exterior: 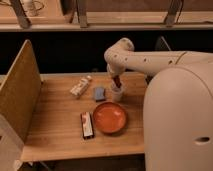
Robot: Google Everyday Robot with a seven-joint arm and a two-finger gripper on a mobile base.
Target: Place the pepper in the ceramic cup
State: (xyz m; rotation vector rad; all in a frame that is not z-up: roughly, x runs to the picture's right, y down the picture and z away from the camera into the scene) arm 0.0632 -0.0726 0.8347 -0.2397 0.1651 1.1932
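Observation:
The small whitish ceramic cup (117, 94) stands on the wooden table (60, 130), just behind the orange-red bowl. Directly above the cup, the gripper (116, 80) points down from the white arm and is shut on the dark red pepper (117, 82). The pepper hangs upright, its lower end at the cup's rim or just inside it; I cannot tell which.
An orange-red bowl (109, 117) sits in front of the cup. A dark-and-white bar (87, 125) lies to its left. A blue-grey object (99, 93) and a white bottle (80, 86) lie behind. A tall wooden panel (20, 95) borders the table's left side.

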